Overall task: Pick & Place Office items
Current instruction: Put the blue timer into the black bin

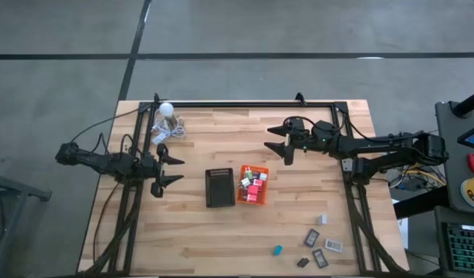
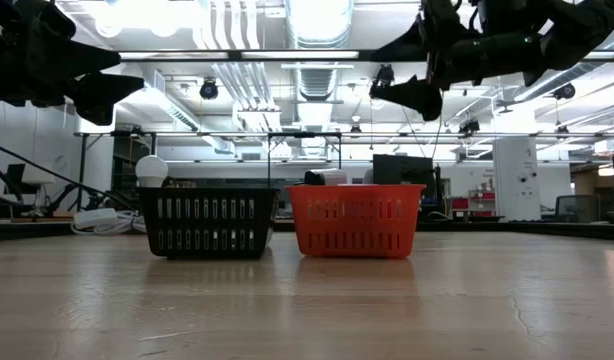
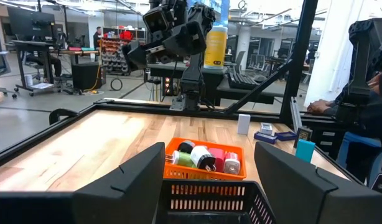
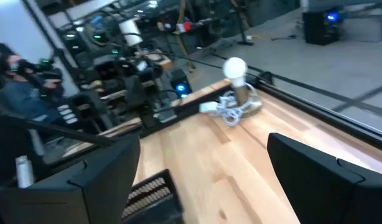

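Note:
Several office items lie loose on the table's near right part: a teal block [image 1: 278,250], a small grey block [image 1: 322,219] and flat grey-black rectangles [image 1: 312,238]. More red, pink and white pieces fill the orange tray [image 1: 252,185], which the left wrist view also shows [image 3: 205,159]. My left gripper [image 1: 174,170] [image 3: 208,149] hangs open above the table, left of the black tray [image 1: 219,187]. My right gripper [image 1: 275,140] [image 4: 203,143] is open too, raised over the far middle of the table beyond the orange tray. Neither holds anything.
The black tray and orange tray stand side by side at the table's middle [image 2: 208,222] [image 2: 355,220]. A white ball with coiled grey cable [image 1: 166,123] [image 4: 236,93] lies at the far left. A black frame [image 1: 245,103] borders the table. People sit beyond the table.

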Robot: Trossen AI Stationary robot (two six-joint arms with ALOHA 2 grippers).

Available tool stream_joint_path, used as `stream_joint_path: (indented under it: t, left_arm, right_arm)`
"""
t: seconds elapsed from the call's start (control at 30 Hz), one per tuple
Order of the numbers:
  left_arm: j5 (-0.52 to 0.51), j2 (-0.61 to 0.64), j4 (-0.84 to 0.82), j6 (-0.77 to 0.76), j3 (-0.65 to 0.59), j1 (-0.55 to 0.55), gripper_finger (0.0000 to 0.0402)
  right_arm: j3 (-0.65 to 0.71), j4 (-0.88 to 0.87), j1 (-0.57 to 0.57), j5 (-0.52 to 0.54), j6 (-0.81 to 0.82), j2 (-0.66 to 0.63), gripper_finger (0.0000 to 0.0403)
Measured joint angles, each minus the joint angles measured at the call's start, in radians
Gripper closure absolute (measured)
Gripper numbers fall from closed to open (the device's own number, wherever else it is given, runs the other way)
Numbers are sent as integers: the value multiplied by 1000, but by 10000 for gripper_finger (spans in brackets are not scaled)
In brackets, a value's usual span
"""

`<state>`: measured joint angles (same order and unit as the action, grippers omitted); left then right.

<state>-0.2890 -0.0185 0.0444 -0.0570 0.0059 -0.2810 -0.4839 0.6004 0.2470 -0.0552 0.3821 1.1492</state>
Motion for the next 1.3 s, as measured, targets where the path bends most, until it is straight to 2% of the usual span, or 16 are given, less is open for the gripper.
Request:
stream_joint_path:
  t: [0.27,0.43,0.57,0.8,0.9,1.3]
  left_arm:
    - [0,0,0,0,0,0,149]
    - [0,0,0,0,0,0,149]
    - [0,0,0,0,0,0,149]
    - [0,0,0,0,0,0,149]
    - [0,0,0,0,0,0,149]
    - [-1,0,0,0,0,0,149]
  right_arm:
    - [0,-26,-2,-11,-11,0,60]
    - [0,-23,-61,-10,-177,0,49]
    - [0,-29,-137,54,-276,-14,40]
    - [0,-258,-245,175,-223,-64,39]
    - [0,-336,-299,189,-218,-69,39]
    - [0,-339,-394,228,-179,-87,39]
